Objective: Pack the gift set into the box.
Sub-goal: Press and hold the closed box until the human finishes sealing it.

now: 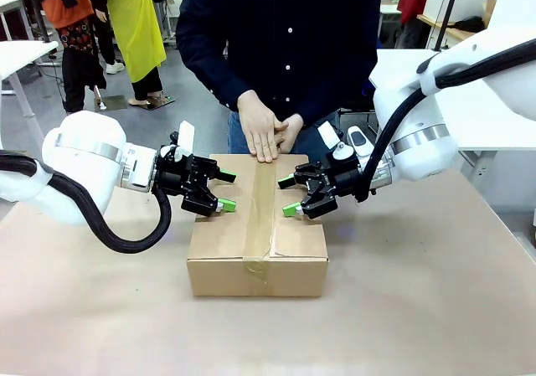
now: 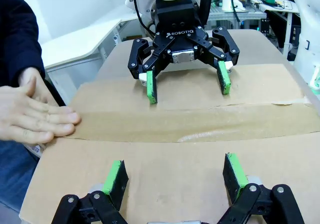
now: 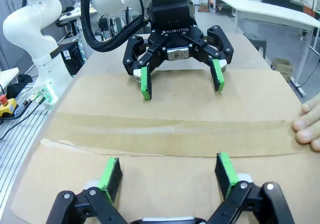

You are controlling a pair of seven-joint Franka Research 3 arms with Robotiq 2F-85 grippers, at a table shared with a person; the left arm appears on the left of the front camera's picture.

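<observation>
On our brown worktop (image 1: 435,309) the taped box (image 1: 257,250) sits mid-surface; our left hand (image 1: 224,190) and right hand (image 1: 289,196) hover spread above its flaps, the person's hands (image 1: 266,129) pressing its far edge.

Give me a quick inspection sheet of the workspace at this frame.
Surface: brown table, bare around the carton.
Job's things: the box shut, tape strip along the top seam; person's hands press its far end.
Clutter: nothing seen.
Grippers: left gripper and right gripper open, facing each other over the flaps.
Cables: black hose loops under the left arm.
Surroundings: white tables, people standing behind.
</observation>
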